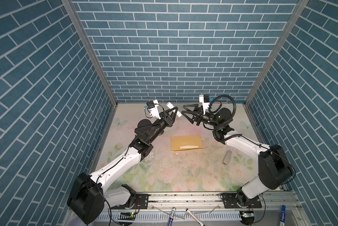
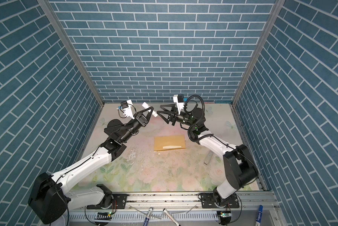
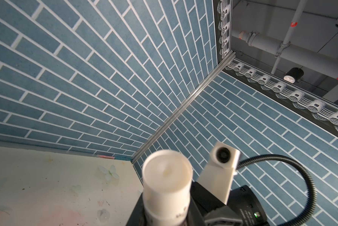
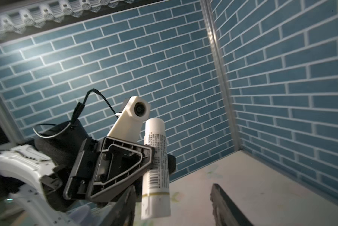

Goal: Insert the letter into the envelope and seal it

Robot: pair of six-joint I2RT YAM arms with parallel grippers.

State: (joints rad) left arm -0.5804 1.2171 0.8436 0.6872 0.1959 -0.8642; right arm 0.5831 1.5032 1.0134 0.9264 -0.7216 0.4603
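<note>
Sealing step: left gripper clamps the glue stick, twelve o'clock from the envelope; right gripper gapes empty and likely must pinch the stick's free end.

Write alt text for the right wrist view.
The left tool grips a white glue stick around its middle, both ends sticking out, against blue brick-patterned walls. A wrist camera sits beside it, and the right tool shows two dark fingers spread apart in the foreground over a pale table.
</note>
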